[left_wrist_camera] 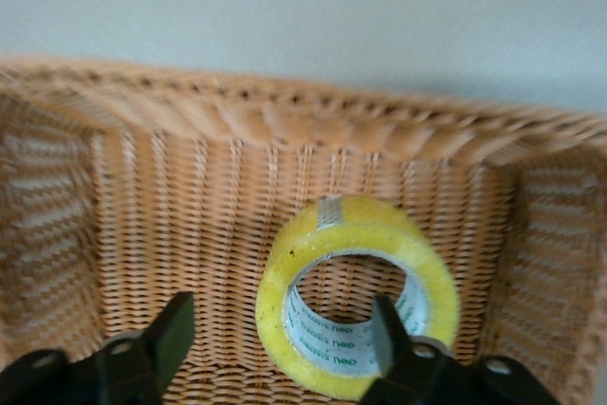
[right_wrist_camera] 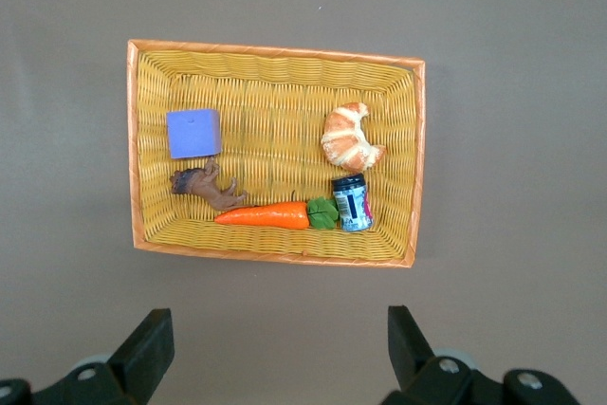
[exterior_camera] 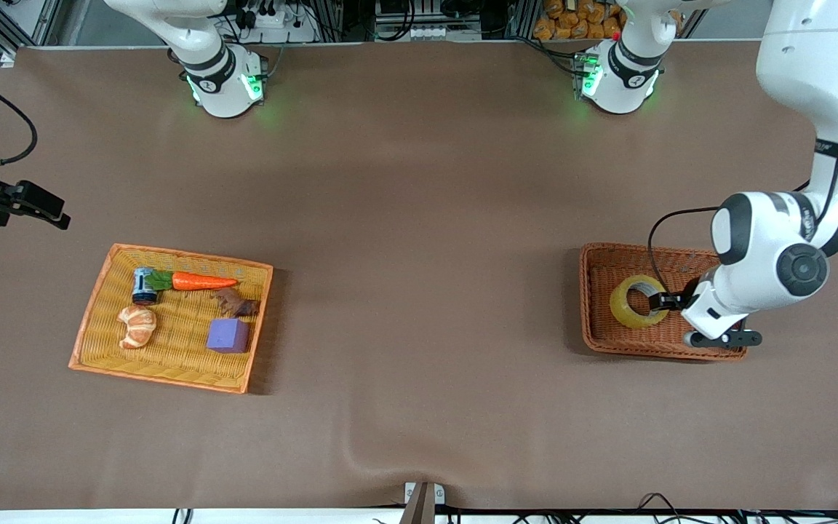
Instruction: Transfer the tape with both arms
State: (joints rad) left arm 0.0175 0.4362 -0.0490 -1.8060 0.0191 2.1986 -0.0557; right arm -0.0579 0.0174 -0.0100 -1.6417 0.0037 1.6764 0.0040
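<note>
The yellow tape roll [exterior_camera: 621,307] lies roughly flat in the brown wicker basket [exterior_camera: 652,249] at the left arm's end of the table. My left gripper [exterior_camera: 663,301] is above this basket and open. In the left wrist view one finger [left_wrist_camera: 389,334] is above the tape's hole, and the other finger [left_wrist_camera: 174,337] is outside the roll. The tape's wall [left_wrist_camera: 285,277] lies below them, untouched by the outer finger. My right gripper [exterior_camera: 55,215] is open and empty, up over bare table near the orange basket [exterior_camera: 193,256].
The orange basket [right_wrist_camera: 275,49] holds a purple cube [exterior_camera: 228,335], a carrot [exterior_camera: 201,281], a croissant [exterior_camera: 137,326], a small blue can [exterior_camera: 144,285] and a brown animal figure [exterior_camera: 236,302]. The brown basket's walls [left_wrist_camera: 285,111] are below my left gripper.
</note>
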